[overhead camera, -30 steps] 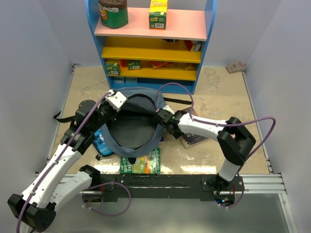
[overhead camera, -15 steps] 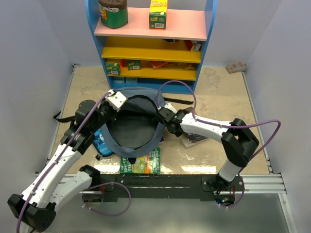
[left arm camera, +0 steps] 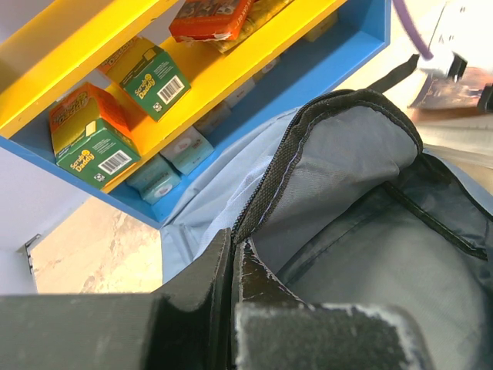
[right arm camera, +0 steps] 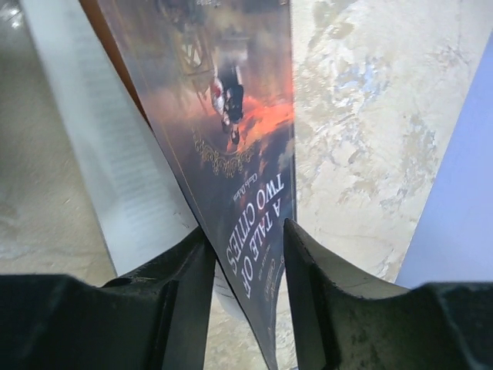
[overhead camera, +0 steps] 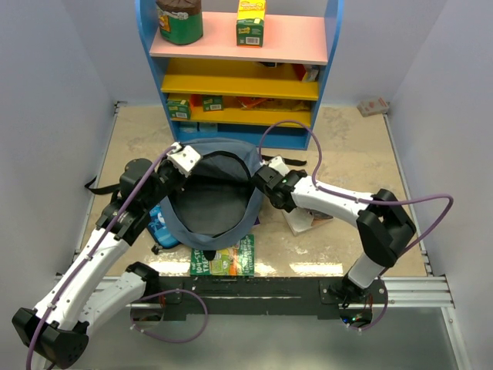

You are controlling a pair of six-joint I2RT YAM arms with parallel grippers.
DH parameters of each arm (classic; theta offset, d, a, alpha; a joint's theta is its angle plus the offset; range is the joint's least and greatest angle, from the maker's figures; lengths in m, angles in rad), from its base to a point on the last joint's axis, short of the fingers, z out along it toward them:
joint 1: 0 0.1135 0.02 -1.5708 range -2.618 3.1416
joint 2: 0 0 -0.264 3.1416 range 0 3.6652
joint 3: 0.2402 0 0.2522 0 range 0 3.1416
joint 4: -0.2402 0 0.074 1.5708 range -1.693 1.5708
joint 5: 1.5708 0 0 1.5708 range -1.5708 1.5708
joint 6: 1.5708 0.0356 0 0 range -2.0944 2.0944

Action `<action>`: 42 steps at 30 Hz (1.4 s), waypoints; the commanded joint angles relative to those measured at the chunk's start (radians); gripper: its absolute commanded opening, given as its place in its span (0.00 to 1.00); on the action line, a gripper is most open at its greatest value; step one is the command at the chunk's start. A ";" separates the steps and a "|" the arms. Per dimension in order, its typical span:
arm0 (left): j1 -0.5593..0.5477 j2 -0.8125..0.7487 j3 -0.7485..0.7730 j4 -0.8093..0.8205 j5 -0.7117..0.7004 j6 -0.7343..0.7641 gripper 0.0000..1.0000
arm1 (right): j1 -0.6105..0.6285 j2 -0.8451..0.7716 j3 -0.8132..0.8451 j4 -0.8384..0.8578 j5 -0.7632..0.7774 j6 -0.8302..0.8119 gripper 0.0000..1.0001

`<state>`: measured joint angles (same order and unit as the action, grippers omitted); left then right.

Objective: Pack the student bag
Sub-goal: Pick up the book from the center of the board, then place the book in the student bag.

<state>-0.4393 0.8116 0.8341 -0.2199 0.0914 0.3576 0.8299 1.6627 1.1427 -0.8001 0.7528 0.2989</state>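
The grey-blue student bag (overhead camera: 223, 150) lies open in front of the shelf, its dark lining facing up. My left gripper (overhead camera: 183, 163) is shut on the bag's zippered rim (left arm camera: 269, 185) at its upper left and holds it up. The lining (left arm camera: 370, 254) shows at the lower right of the left wrist view beyond the gripper (left arm camera: 231, 248). My right gripper (overhead camera: 269, 185) is at the bag's right edge. In its wrist view the gripper (right arm camera: 246, 231) has the dark cover of the book "A Tale of Two Cities" (right arm camera: 231, 116) wedged between narrowly parted fingers, white pages to the left. The book (overhead camera: 306, 220) lies tilted under the right forearm.
A green-covered book (overhead camera: 223, 258) lies at the bag's near edge. A blue printed pencil case (overhead camera: 160, 223) sits by its left side. The blue and yellow shelf unit (overhead camera: 239, 77) with boxes stands just behind. A small packet (overhead camera: 373, 106) lies at the far right. A black strap (overhead camera: 96, 185) trails left.
My right gripper has moved up and to the right along the bag's right edge. The book under it has tipped up, showing a white side. The left arm has not moved.
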 commanded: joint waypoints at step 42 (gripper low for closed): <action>0.007 -0.057 0.010 0.086 0.019 -0.054 0.06 | 0.785 -0.204 0.835 0.358 0.559 -0.628 0.00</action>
<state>-0.4385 0.7834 0.8337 -0.2188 0.1024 0.3386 1.5204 1.6543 2.0861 -0.9047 1.2785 -0.0799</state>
